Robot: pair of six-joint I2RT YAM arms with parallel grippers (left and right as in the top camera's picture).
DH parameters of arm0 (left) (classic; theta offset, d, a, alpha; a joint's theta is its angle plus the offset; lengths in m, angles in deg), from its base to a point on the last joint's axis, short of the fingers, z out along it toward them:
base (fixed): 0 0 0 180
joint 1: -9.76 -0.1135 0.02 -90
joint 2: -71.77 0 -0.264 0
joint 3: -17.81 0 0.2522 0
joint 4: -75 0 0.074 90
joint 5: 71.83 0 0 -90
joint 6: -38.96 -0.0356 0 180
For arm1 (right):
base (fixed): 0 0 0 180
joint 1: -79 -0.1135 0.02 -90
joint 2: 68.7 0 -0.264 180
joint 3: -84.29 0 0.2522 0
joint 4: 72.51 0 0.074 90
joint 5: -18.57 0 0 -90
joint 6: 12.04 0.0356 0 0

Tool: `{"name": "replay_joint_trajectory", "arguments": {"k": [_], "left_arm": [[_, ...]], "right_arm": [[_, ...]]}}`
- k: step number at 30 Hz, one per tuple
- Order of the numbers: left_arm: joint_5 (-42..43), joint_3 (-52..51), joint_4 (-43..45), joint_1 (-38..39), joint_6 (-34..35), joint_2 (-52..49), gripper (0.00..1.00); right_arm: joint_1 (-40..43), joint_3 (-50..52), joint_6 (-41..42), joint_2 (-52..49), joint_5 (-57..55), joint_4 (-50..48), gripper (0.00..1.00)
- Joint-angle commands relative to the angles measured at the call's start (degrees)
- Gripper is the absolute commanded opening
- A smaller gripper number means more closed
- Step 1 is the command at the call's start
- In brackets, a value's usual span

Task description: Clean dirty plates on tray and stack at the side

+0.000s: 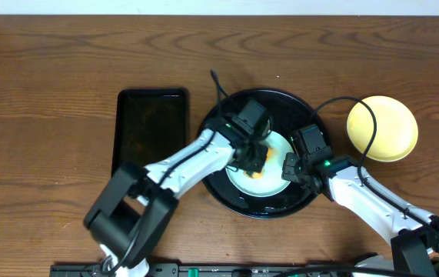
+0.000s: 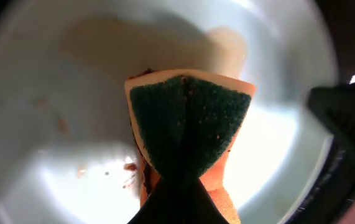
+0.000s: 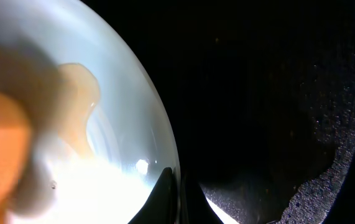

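The pale mint-white plate [image 1: 269, 183] lies in the round black tray [image 1: 296, 108]. My left gripper [image 1: 251, 158] is shut on an orange sponge with a green scrub face [image 2: 189, 118] and presses it onto the plate [image 2: 53, 93]. Brown streaks [image 2: 127, 169] show beside the sponge. My right gripper [image 1: 291, 165] is shut on the plate's right rim; in the right wrist view the rim sits between its fingers [image 3: 180, 191]. The pale yellow plate [image 1: 382, 128] lies on the table, right of the tray. The light blue plate is out of view.
A rectangular black tray [image 1: 151, 127] lies left of the round tray. In the right wrist view the round tray's black floor [image 3: 276, 93] fills the right side. A black cable [image 1: 357, 108] loops over the yellow plate's left edge.
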Motion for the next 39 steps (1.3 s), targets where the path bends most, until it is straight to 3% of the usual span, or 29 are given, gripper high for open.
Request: {"name": "replay_joint_trajectory", "arguments": {"k": [1, 4, 11, 13, 21, 27, 35, 36, 39], "left_arm": [[-3.26, -0.74, 0.09, -0.22, -0.94, -2.43, 0.08], [-8.2, -0.74, 0.0, -0.35, -0.98, -3.52, 0.08], [-31.89, -0.72, 0.33, -1.09, -0.98, -3.52, 0.08], [-34.86, -0.72, 0.68, -1.6, -1.38, -3.52, 0.08], [-35.01, 0.63, 1.22, -2.43, -4.83, -2.12, 0.08], [-30.49, 1.07, 0.9, -2.43, -4.79, 3.87, 0.08], [-30.49, 1.07, -2.97, -3.69, -4.59, 11.19, 0.08], [-30.49, 1.07, -3.72, -4.2, -4.24, 11.78, 0.08], [-30.42, 1.07, -6.19, -6.38, -1.6, 13.16, 0.08]], "right_arm": [[0.15, 0.76, 0.46, -0.11, -3.72, 1.53, 0.01], [0.15, 0.76, 0.44, -0.11, -3.72, 1.53, 0.01], [0.15, 0.76, 0.46, -0.11, -3.69, 1.55, 0.01], [0.15, 0.76, 0.44, -0.11, -3.39, 1.55, 0.01], [0.15, 0.76, 0.44, -0.11, -2.82, 1.57, 0.01], [0.15, 0.76, 0.46, -0.11, -2.84, 1.6, 0.01], [0.15, 0.76, 0.61, -0.11, -2.84, 1.55, 0.01], [0.15, 0.76, 0.61, -0.11, -2.84, 1.55, 0.03], [0.15, 0.76, 0.59, -0.11, -2.54, 1.53, 0.2]]}}
